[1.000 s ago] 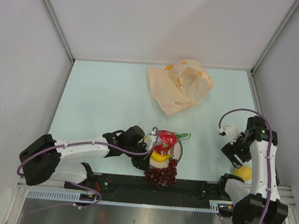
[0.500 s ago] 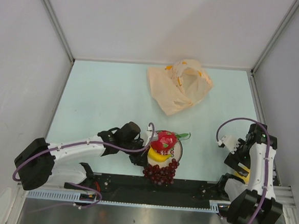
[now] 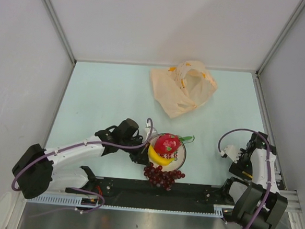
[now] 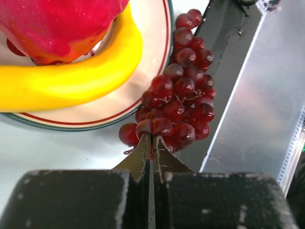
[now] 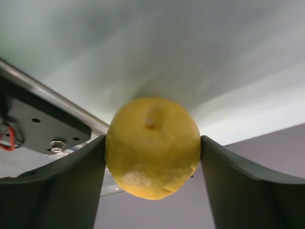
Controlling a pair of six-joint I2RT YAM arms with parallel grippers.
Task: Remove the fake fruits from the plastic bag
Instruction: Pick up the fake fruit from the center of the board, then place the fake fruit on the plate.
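The lemon [image 5: 152, 148], at the near right corner of the table [image 3: 106, 101], is now pinched by the right gripper [image 5: 153, 141], which has dropped onto it. The left gripper [image 4: 148, 143], pressed together, has drawn back from the plate [image 3: 182, 157] to the grape bunch [image 3: 163, 177] — the plastic bag [image 3: 183, 90] at the far edge looks unchanged.

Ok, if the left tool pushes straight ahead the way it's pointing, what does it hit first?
The grape bunch. The shut left tool has its tips right at the nearest grapes and seems to be touching them. The plate rim lies off to one side of that line.
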